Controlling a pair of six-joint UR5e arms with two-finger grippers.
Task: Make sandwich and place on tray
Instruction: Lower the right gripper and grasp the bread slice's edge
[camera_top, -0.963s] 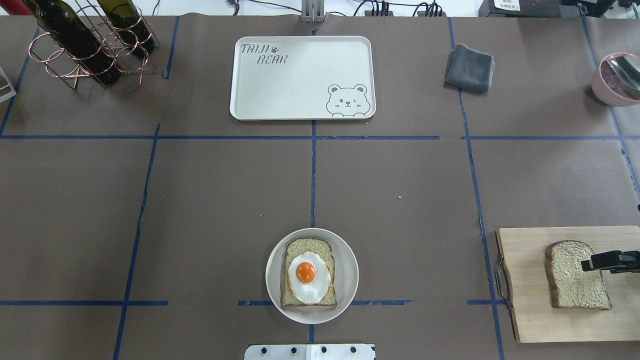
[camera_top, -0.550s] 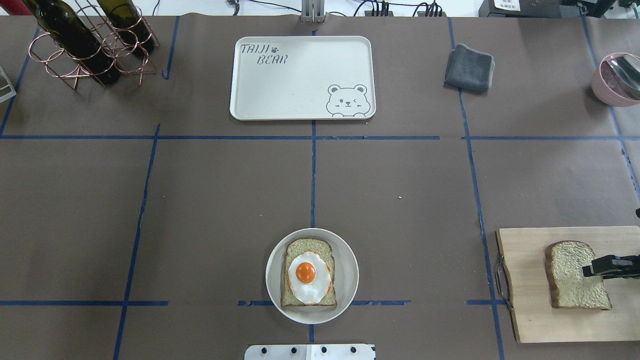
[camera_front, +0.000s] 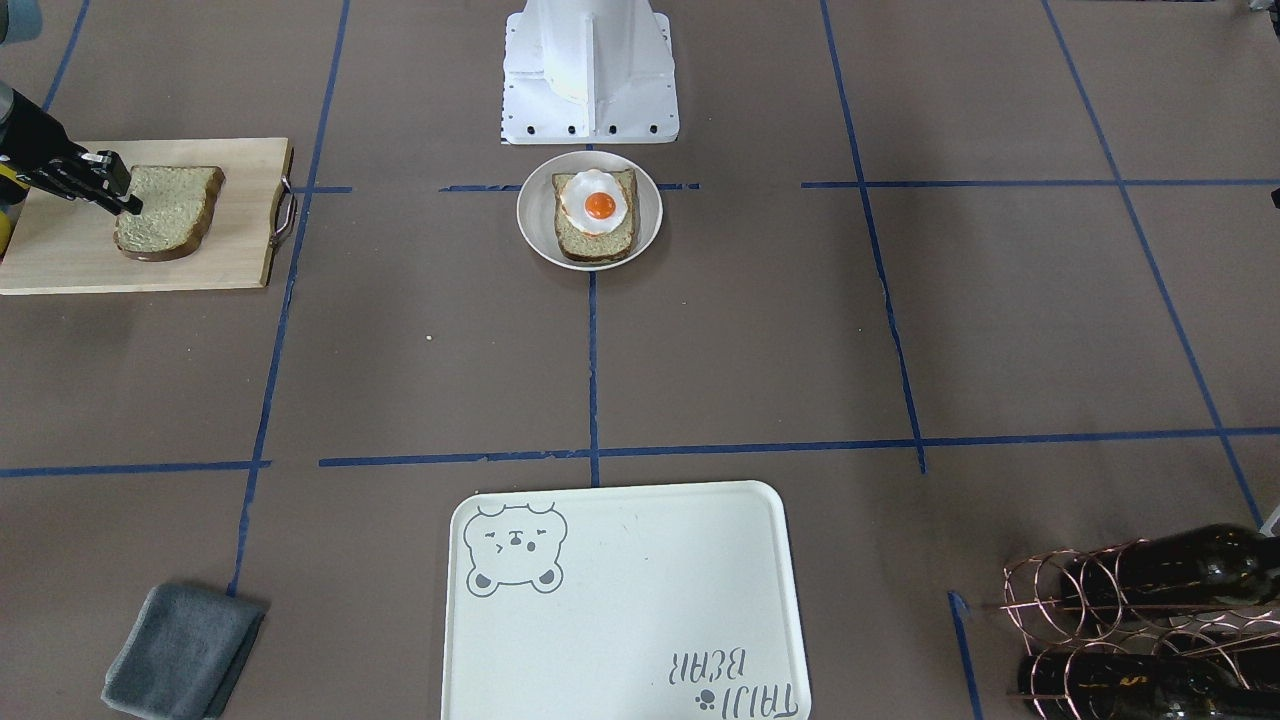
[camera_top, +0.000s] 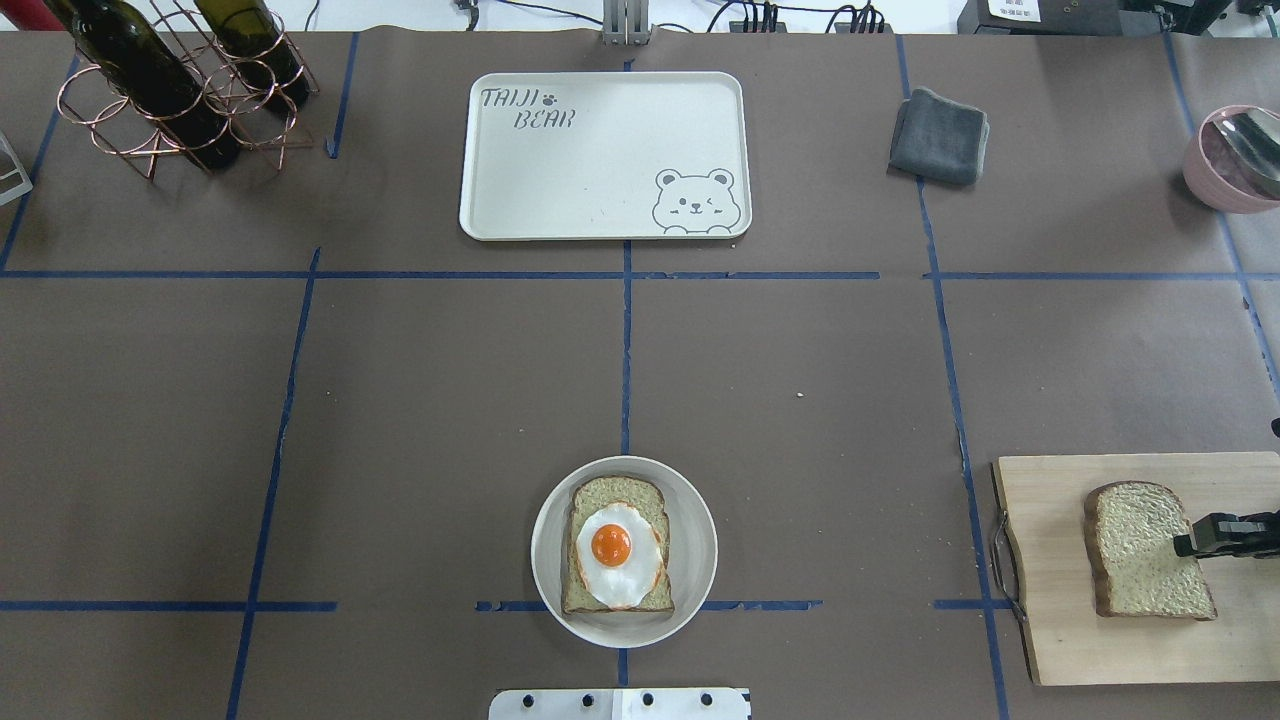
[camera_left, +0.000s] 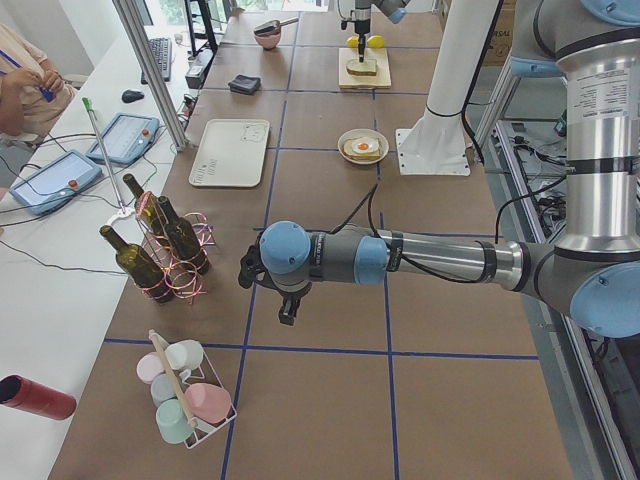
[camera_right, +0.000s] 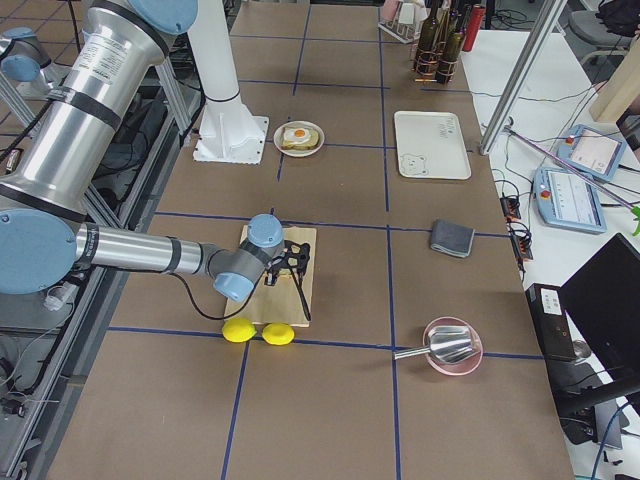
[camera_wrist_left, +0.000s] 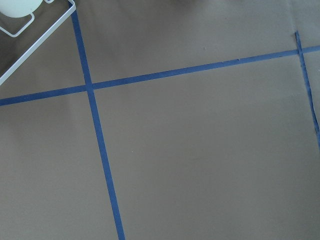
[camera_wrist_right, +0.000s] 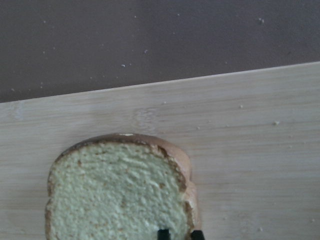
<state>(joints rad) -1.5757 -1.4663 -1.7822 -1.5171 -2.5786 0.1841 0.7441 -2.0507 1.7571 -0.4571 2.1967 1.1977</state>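
A bread slice topped with a fried egg (camera_top: 612, 545) lies on a round white plate (camera_top: 700, 540) at the near centre, also in the front view (camera_front: 598, 203). A second bread slice (camera_top: 1135, 545) lies flat on the wooden cutting board (camera_top: 1050, 600) at the right. My right gripper (camera_top: 1185, 545) is shut on this slice's right crust; the wrist view shows the slice (camera_wrist_right: 115, 195) with the fingertips (camera_wrist_right: 162, 233) pinching its edge. The cream bear tray (camera_top: 600, 150) sits bare at the far centre. My left gripper (camera_left: 285, 305) hovers over bare table far left; I cannot tell its state.
A grey folded cloth (camera_top: 938, 135) lies right of the tray. A copper rack with wine bottles (camera_top: 180, 90) stands far left. A pink bowl with a spoon (camera_top: 1235, 155) is far right. Two lemons (camera_right: 255, 332) lie beside the board. A cup rack (camera_left: 185, 395) stands near my left arm.
My right gripper has closed further on the bread slice's right edge. The slice has shifted slightly left on the board. Nothing else has moved.
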